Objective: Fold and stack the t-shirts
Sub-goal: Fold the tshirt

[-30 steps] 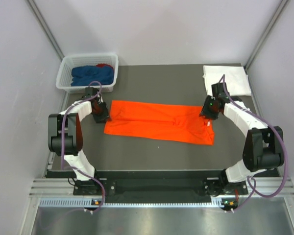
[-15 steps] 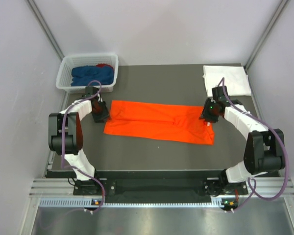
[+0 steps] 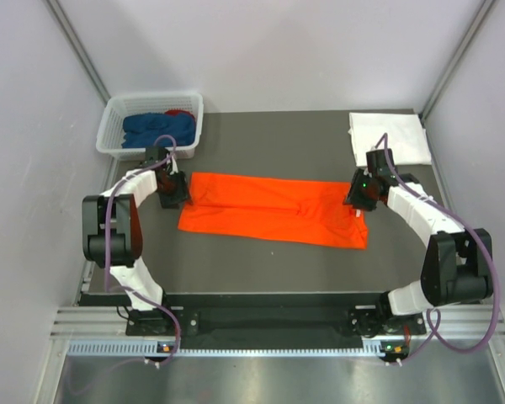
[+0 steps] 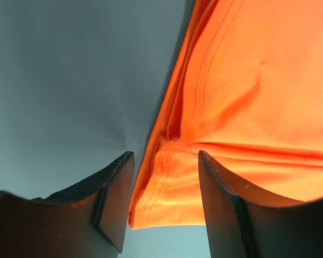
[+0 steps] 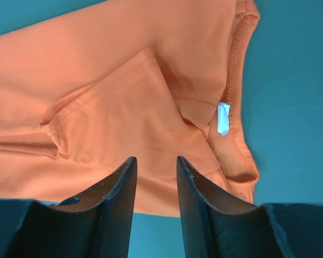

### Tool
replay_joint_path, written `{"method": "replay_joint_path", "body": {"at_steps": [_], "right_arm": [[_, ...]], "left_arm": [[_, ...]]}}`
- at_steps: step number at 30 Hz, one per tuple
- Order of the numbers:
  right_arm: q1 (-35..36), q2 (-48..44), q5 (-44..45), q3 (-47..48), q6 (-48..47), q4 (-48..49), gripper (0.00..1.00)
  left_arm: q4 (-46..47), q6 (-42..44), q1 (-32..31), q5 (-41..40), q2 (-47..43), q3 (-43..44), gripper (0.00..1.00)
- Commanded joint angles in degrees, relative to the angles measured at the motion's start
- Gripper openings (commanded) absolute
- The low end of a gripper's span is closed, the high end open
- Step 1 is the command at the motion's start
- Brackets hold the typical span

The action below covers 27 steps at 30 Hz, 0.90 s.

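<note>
A: Where is the orange t-shirt (image 3: 273, 210)?

B: It lies flat in the middle of the dark surface (image 3: 261, 269) as a long band running left to right. The neck is at the right end (a small white label (image 5: 223, 119) shows by the neck seam there).

A: And the left gripper (image 4: 164, 156)?

B: It is at the shirt's left end. Its jaws stand apart. The hemmed edge of the cloth lies beneath the gap, and nothing looks pinched in the wrist view.

A: The right gripper (image 5: 156, 161)?

B: It is over the shirt's right end, near the neck. Its jaws are only narrowly apart, with orange cloth lying under them and none caught between them.

A: The other shirts?

B: The white t-shirt (image 3: 389, 137) lies folded at the far right corner of the surface, well apart from the orange one. The dark blue t-shirt (image 3: 156, 128) is bundled in the white basket (image 3: 109, 147) at the far left corner. The red t-shirt (image 3: 179, 112) shows just behind it in the same basket.
</note>
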Motion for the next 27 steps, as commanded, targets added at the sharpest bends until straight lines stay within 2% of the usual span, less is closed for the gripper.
{"method": "replay_joint_path", "body": {"at_steps": [1,11,18,19,21,25,27], "right_arm": [[-0.72,-1.16,-0.29,-0.37,-1.01,2.35,0.36],[-0.72,-2.03,-0.11,-1.96,-1.01,3.58,0.36],[-0.72,-0.28,0.94,-0.29,-1.53,2.62,0.37],[-0.72,0.16,0.85,-0.20,-1.45,2.44,0.37],[-0.72,0.69,0.07,-0.11,-1.27,2.44,0.38],[-0.81,0.00,-1.61,-1.34,-1.71,3.76,0.39],[-0.89,-1.32,-2.22,-2.48,-1.71,4.72,0.39]], "left_arm": [[-0.41,1.68,0.31,0.75,1.88,2.36,0.56],[-0.14,2.03,0.31,-0.22,7.86,6.31,0.52],[-0.32,1.59,0.22,2.50,9.09,5.96,0.29],[-0.32,1.33,0.22,2.68,9.70,5.79,0.18],[-0.23,-0.25,0.22,3.03,10.58,5.96,0.02],[0.90,-2.28,0.13,6.53,11.04,5.00,0.00],[-0.05,-4.29,0.22,3.66,10.07,3.77,0.00]]}}
